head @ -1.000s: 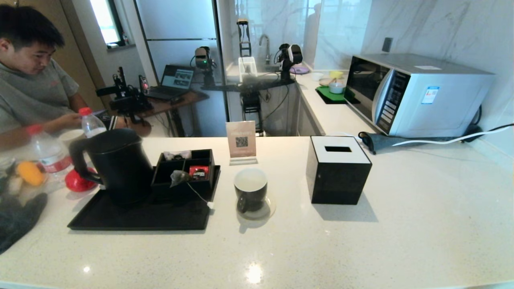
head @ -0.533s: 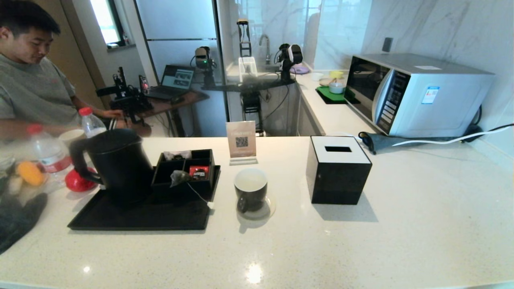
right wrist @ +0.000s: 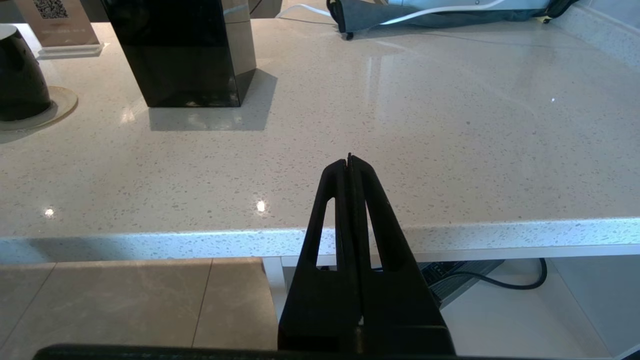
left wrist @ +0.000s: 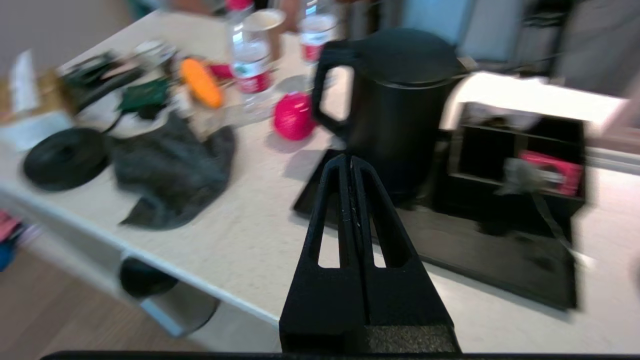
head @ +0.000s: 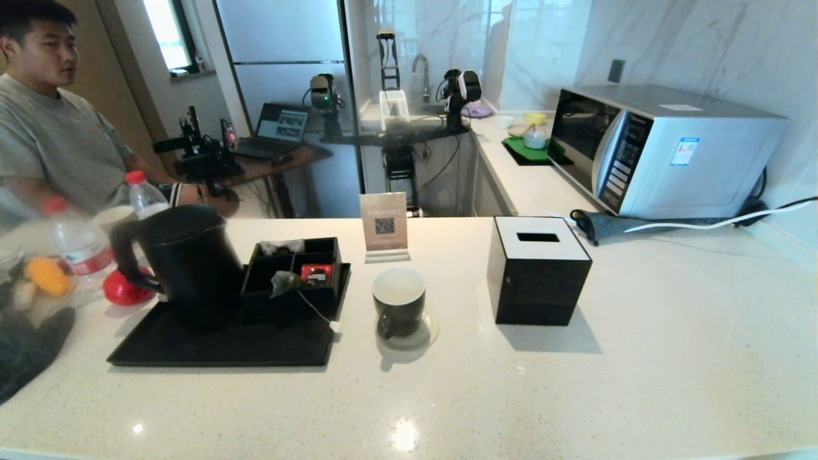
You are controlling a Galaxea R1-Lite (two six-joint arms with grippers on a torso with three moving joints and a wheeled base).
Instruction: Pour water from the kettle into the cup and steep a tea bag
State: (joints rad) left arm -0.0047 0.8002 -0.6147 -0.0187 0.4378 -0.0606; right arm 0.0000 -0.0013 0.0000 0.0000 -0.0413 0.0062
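On the pale worktop (head: 575, 383) before me, the kettle (head: 185, 262) stands upright at the left of a black tray (head: 192, 348), just beside a black organiser box (head: 297, 271) — the tea bag (head: 285, 282) rests against that box's front, its string trailing to the tray's edge. The cup (head: 399, 301) sits on a coaster just right of the tray. My left gripper (left wrist: 350, 162), jaws pressed together and holding nothing, points toward the kettle; my right gripper (right wrist: 349, 161) — likewise closed and empty — hangs at the worktop's near edge.
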